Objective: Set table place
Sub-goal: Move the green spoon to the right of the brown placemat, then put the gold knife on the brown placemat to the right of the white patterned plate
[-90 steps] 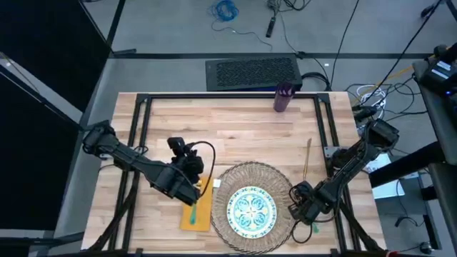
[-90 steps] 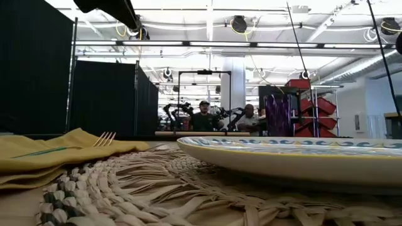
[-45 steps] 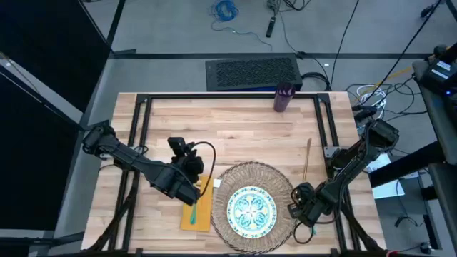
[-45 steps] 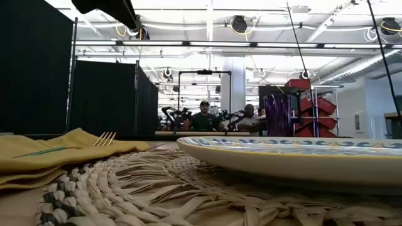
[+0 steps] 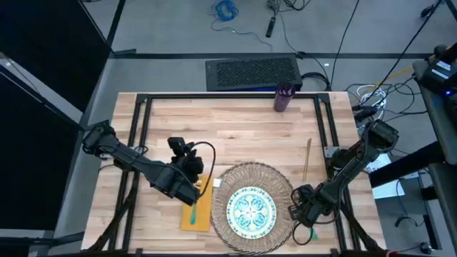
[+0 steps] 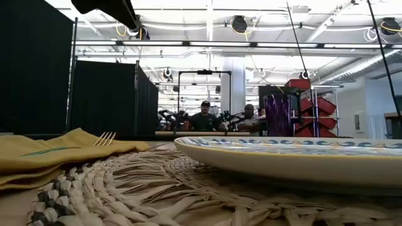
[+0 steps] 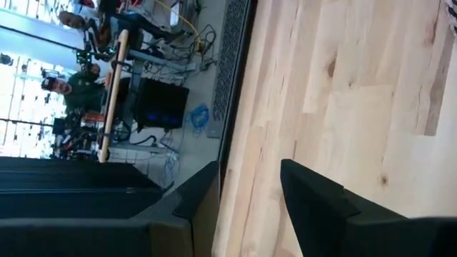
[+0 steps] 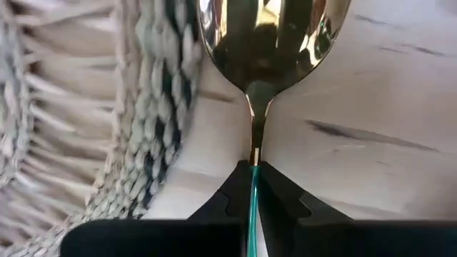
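Observation:
A blue-green patterned plate (image 5: 250,212) sits on the round woven placemat (image 5: 278,178) near the table's front edge. Left of the mat lies a mustard napkin (image 5: 203,214) with a green-handled fork (image 5: 193,213) on it. My left gripper (image 5: 187,189) hovers open above the napkin's far end. At the mat's right rim my right gripper (image 5: 301,208) is shut on the gold spoon (image 8: 275,36). A slim knife (image 5: 305,160) lies on the table to the right of the mat. The purple cup (image 5: 284,98) stands at the far edge. My right gripper pinches the spoon's green handle (image 8: 253,187) between its two fingers, just behind the gold neck. The handle runs back between the fingers, and its free end (image 5: 313,230) sticks out toward the near edge. The bowl points ahead, low over the wood beside the mat's rim (image 8: 153,93).
Black frame rails (image 5: 325,128) run along the table's sides. Bare wood (image 5: 235,135) stretches between the mat and the cup. People sit in the room beyond the table (image 6: 202,116).
My right gripper has crept a little toward the near edge with the spoon. In the low view the placemat's edge and the plate have shifted slightly toward the table's left.

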Motion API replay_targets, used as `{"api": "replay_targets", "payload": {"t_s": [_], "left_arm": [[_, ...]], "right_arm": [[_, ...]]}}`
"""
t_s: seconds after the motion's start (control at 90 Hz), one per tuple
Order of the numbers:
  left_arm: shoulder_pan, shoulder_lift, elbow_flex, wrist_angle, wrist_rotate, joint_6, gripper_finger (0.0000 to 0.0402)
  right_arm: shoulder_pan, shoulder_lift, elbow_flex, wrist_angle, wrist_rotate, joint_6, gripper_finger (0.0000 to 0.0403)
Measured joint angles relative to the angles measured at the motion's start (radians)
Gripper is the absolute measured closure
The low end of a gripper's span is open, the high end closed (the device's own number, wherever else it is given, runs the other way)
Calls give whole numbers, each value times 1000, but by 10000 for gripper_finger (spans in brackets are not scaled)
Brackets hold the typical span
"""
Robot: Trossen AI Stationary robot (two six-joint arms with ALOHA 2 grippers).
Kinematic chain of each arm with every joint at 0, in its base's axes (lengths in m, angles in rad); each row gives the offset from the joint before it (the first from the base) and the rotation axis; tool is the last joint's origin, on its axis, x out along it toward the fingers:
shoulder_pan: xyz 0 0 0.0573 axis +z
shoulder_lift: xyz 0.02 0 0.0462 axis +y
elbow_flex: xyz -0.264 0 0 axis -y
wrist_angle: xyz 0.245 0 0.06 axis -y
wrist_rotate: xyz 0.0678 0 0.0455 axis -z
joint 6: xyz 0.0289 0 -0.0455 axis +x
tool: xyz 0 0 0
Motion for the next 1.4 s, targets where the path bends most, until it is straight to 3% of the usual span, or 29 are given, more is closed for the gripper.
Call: {"api": "replay_targets", "payload": {"t_s": [0.778,1.044,1.244,1.4], "left_arm": [[0,0,0,4,0,-3,265],[0,0,0,5,0,-4,265],[0,0,0,5,0,-4,265],[0,0,0,6,0,-4,265]], "right_arm": [[-32,-3,0,-77,22,-26,398],[-34,-15,-2,-97,43,-60,329],[-62,-88,-4,-120,145,-89,276],[-107,-172,-3,-169,222,-144,258]]}}
